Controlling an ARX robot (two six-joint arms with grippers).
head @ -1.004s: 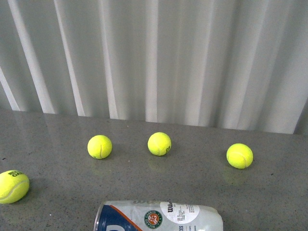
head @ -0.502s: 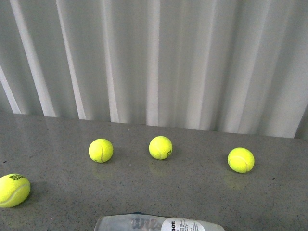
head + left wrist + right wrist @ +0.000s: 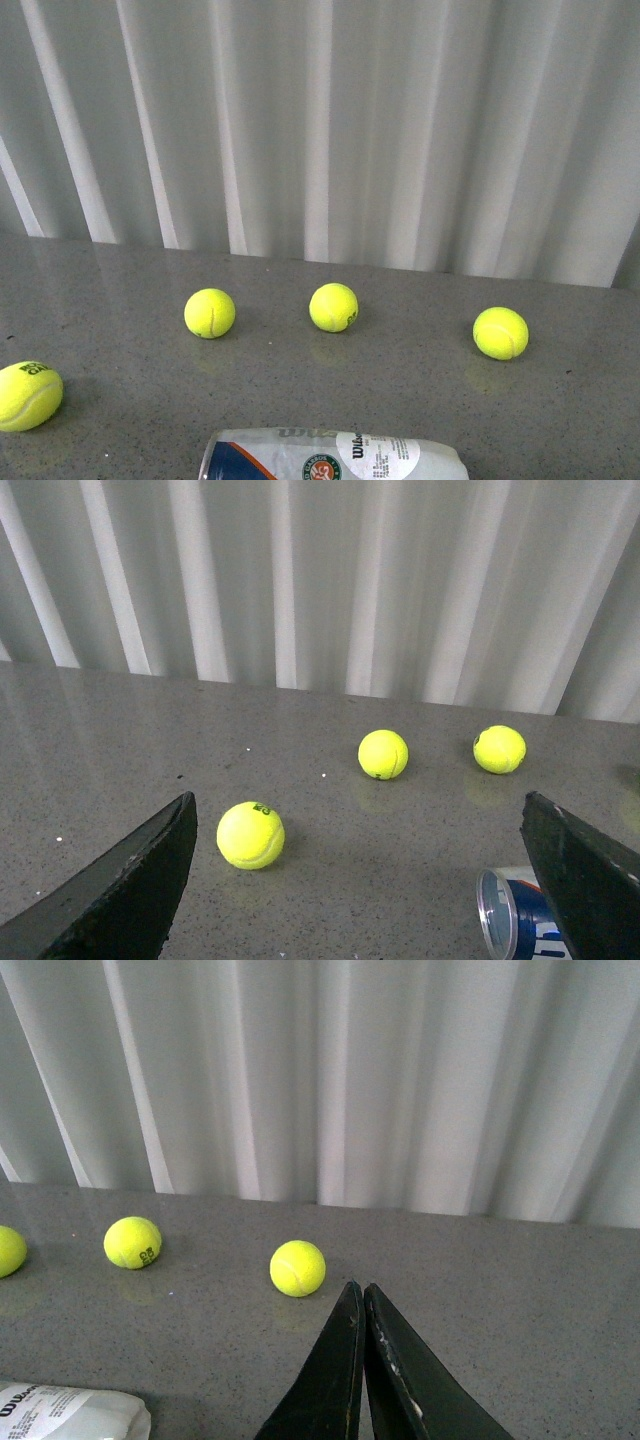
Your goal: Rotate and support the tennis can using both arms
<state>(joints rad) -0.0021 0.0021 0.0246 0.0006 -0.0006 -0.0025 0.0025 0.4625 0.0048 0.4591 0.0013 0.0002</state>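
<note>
The tennis can (image 3: 335, 458) lies on its side at the near edge of the grey table, its open end to the left, with the navy and orange label, round logo and white sticker up. In the left wrist view its open rim (image 3: 505, 916) shows beside one finger (image 3: 590, 880). My left gripper (image 3: 355, 820) is open and empty, its jaws wide apart, with the can's mouth just inside one of them. My right gripper (image 3: 361, 1288) is shut and empty, above the table past the can's closed end (image 3: 70, 1412). Neither arm shows in the front view.
Several yellow-green tennis balls lie on the table: one at far left (image 3: 28, 395), one left of centre (image 3: 209, 312), one in the middle (image 3: 333, 306), one on the right (image 3: 500, 332). A white pleated curtain (image 3: 320, 120) closes off the back.
The can has rolled about its long axis: the label and logo turned out of sight half a second ago and face up again now. The balls have kept their places.
</note>
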